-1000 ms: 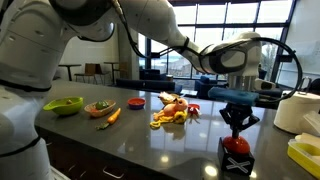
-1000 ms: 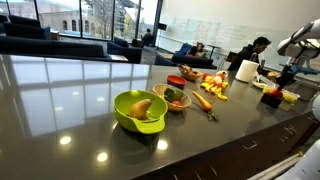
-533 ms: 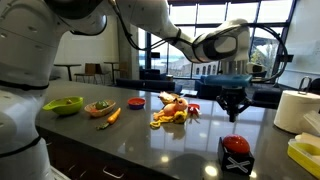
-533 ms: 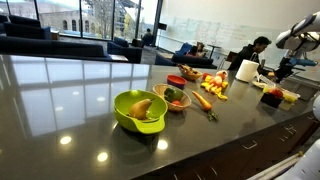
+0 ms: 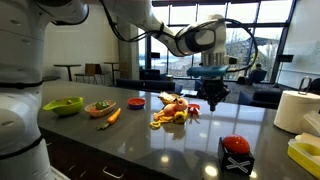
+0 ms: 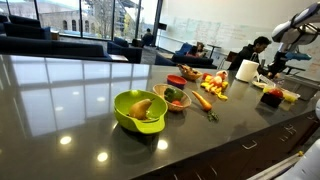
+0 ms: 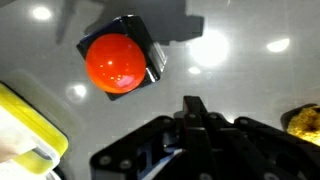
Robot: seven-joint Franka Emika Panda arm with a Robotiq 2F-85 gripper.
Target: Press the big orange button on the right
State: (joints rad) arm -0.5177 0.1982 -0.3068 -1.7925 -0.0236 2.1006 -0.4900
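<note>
Fruit pile (image 5: 172, 112), paper roll (image 5: 293, 110) and yellow tray (image 5: 304, 152) on the counter (image 5: 120, 140).
Orange button (image 5: 235, 146) lies below the raised, clenched, empty claw (image 5: 212, 104), well apart.

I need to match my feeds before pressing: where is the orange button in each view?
Exterior view: button low right, at the counter's near edge.
Exterior view: button far right, small and dark.
Wrist view: button upper left, seen from above.
Shared landmark: the yellow tray next to it.
</note>
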